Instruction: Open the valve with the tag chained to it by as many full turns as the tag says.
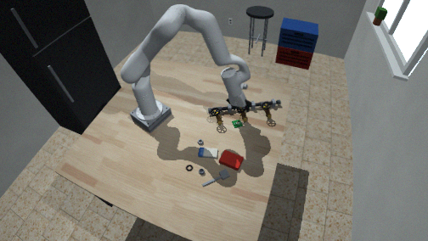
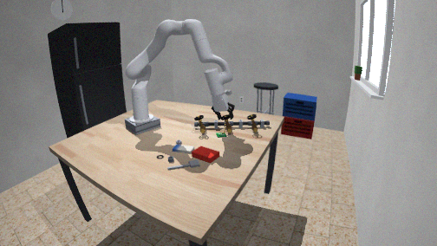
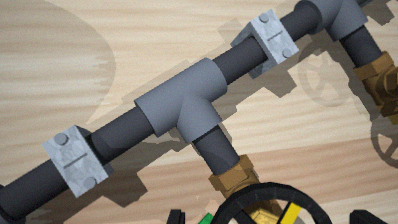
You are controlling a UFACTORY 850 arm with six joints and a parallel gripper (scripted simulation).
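Note:
A dark pipe (image 1: 255,107) (image 2: 243,125) (image 3: 125,135) with three brass valves lies on the table's far right part. A green tag (image 1: 237,123) (image 2: 221,135) (image 3: 205,218) lies by the middle valve. The middle valve's black handwheel (image 3: 265,187) with a yellow mark shows at the bottom of the wrist view. My gripper (image 1: 239,112) (image 2: 223,115) (image 3: 270,218) is open and straddles this handwheel, with its fingertips on either side and apart from the rim. The left valve (image 1: 220,128) (image 2: 200,118) and the right valve (image 1: 271,123) (image 2: 252,117) (image 3: 382,80) stand free.
A red box (image 1: 231,159) (image 2: 205,153), a blue and white item (image 1: 207,152), a black washer (image 1: 189,168), two nuts and a grey scraper (image 1: 216,178) lie nearer the table's front. Grey clamps (image 3: 75,160) hold the pipe. A stool (image 1: 259,13) and stacked crates (image 1: 298,42) stand beyond the table.

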